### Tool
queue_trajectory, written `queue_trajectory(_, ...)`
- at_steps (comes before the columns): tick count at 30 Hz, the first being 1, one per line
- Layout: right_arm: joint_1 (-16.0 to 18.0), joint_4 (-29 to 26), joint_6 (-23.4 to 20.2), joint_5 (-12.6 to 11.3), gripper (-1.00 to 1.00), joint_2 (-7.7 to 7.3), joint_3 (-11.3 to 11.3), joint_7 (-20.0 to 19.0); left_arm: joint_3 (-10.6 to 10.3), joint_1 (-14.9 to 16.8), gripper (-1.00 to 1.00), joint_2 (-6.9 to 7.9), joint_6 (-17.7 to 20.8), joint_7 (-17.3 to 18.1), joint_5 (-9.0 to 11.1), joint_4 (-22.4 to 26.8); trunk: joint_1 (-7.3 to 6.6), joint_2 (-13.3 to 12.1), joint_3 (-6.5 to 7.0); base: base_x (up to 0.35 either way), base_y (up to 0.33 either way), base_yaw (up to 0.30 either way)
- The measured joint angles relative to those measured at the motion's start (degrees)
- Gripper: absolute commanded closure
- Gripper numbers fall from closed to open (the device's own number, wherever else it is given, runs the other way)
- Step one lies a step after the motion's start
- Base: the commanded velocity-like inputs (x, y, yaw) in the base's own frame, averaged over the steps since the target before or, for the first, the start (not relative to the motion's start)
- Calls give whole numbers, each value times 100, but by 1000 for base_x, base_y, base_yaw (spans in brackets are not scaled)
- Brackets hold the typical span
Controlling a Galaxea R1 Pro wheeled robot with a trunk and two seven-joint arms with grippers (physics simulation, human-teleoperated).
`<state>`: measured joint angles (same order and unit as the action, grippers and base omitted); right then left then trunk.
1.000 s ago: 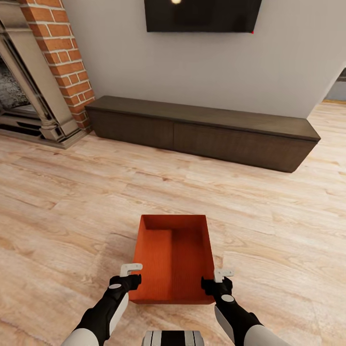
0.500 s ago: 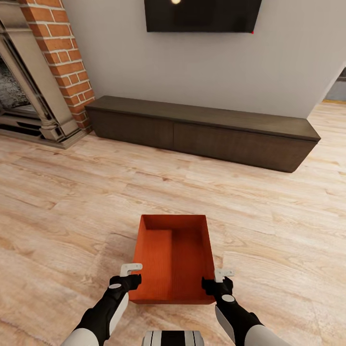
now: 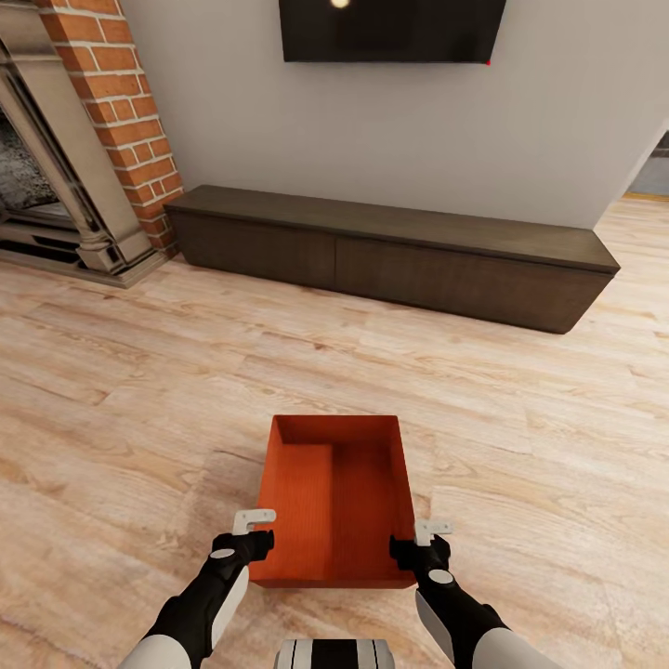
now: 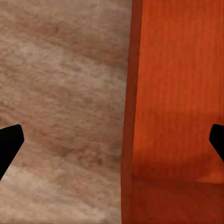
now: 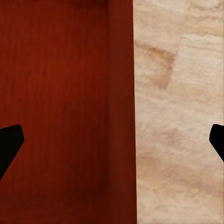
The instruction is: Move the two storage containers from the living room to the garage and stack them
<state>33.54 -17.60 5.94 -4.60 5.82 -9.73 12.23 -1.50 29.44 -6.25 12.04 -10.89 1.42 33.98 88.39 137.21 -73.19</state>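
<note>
One orange-red storage container point(image 3: 334, 502) sits open-topped and empty on the light wood floor of the living room, right in front of me. My left gripper point(image 3: 253, 530) is open over the container's near left corner. In the left wrist view the left wall point(image 4: 133, 93) runs between the spread fingers of the left gripper point(image 4: 112, 140). My right gripper point(image 3: 423, 539) is open at the near right corner. In the right wrist view the right wall point(image 5: 122, 93) lies between the fingers of the right gripper point(image 5: 112, 140). Neither gripper holds anything.
A long dark low bench point(image 3: 390, 255) stands against the white wall under a black TV point(image 3: 390, 30). A red-brick fireplace point(image 3: 84, 139) is at the far left. Wood plank floor point(image 3: 520, 400) spreads on both sides of the container, with an opening at the far right.
</note>
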Motion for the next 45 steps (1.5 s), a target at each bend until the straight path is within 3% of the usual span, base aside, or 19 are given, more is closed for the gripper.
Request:
queue_trajectory(11, 0, 3, -1, -1, -100, -6, 0, 0, 5, 0, -100, -10, 3, 28, 1, -14, 0, 0, 0, 0, 0, 0)
queue_trajectory(12, 0, 1, 0, -1, 100, -7, 0, 0, 6, 0, 100, -13, 2, 28, 1, -15, 0, 0, 0, 0, 0, 0)
queue_trajectory(18, -1, 1, -16, 9, 100, -8, -55, -29, -14, 0, 100, -23, -13, 51, 103, -40, 0, 0, 0, 0, 0, 0)
queue_trajectory(34, -1, 0, -19, 10, 100, -4, -59, -33, -8, 0, 100, -40, -14, 11, 111, 3, 0, 0, 0, 0, 0, 0)
queue_trajectory(45, 0, -13, -56, 53, 100, 6, -38, -28, 4, -1, 100, -33, -5, 24, 113, -13, -241, -440, 197, 0, 0, 0)
